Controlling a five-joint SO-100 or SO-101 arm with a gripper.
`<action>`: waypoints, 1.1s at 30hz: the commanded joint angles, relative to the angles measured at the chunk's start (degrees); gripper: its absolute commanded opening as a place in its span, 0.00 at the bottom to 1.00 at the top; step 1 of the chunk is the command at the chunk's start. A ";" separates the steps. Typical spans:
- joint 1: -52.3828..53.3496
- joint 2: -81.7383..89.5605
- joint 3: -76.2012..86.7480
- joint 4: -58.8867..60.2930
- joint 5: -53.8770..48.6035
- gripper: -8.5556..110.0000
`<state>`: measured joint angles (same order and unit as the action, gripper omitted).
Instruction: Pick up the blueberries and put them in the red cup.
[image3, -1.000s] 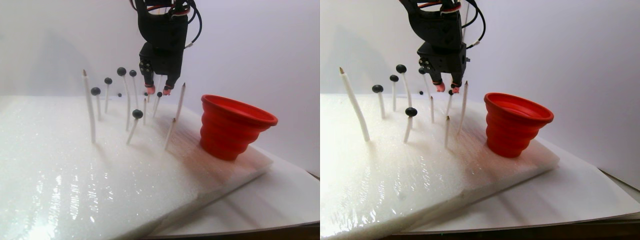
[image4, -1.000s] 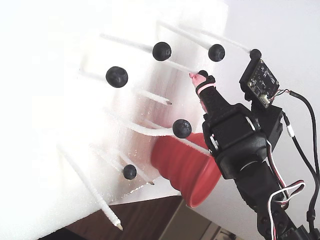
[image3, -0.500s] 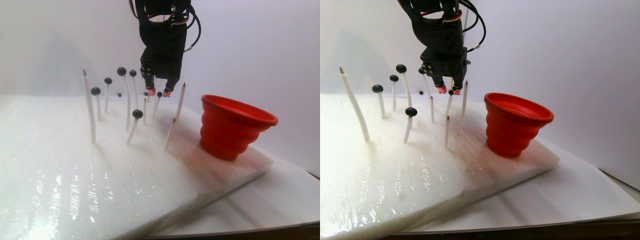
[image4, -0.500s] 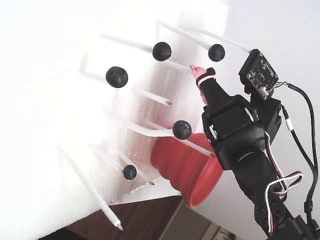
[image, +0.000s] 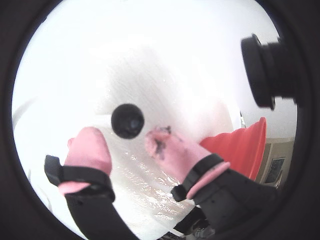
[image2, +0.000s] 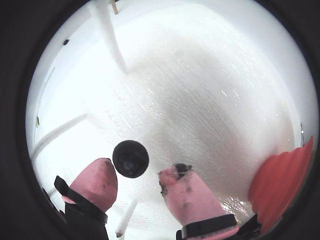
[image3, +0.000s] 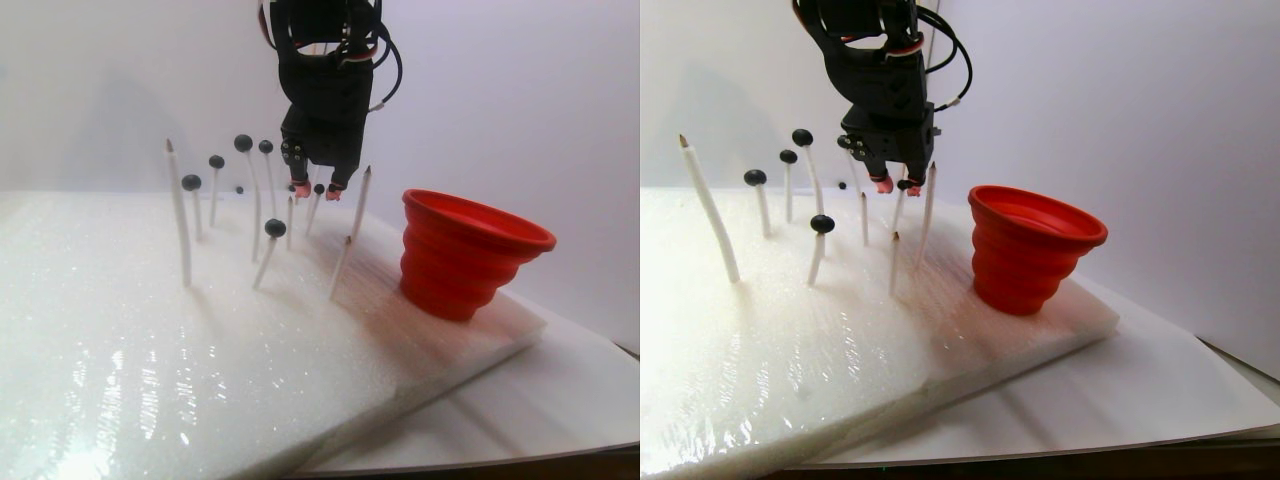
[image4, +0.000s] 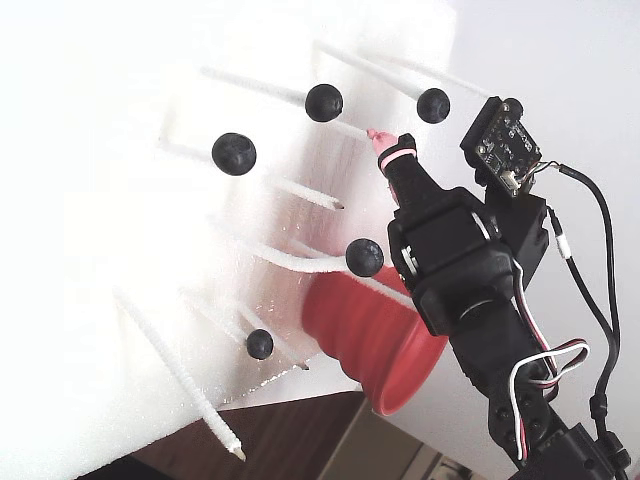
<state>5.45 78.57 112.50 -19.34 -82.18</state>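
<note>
My gripper (image: 125, 142) is open, its pink fingertips (image2: 97, 180) on either side of one blueberry (image: 127, 120) that sits on a white stick just ahead of them. In another wrist view the same berry (image2: 130, 158) lies close to the left tip. In the stereo pair view the gripper (image3: 317, 190) hangs over the back row of sticks, around that berry (image3: 319, 188). Several more blueberries (image4: 323, 102) top other sticks. The red cup (image3: 465, 250) stands upright on the foam to the right, apart from the gripper; in the fixed view the red cup (image4: 370, 330) sits partly behind the arm.
White sticks stand in the foam slab (image3: 200, 350); some are bare, such as the stick (image3: 362, 200) right of the gripper and a tall one (image3: 178, 215) at the left. A white sheet (image3: 520, 400) lies under the slab. A pale wall is behind.
The gripper has come down slightly and moved further in among the back sticks, so the berry now sits between its open fingertips. Cup and other berries have not moved.
</note>
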 joint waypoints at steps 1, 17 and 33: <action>1.41 1.58 -5.01 -1.58 0.26 0.20; 1.41 0.88 -5.01 -4.75 -1.49 0.20; 1.58 -0.44 -4.92 -5.89 -1.76 0.18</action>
<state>5.45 76.64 111.62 -23.55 -84.29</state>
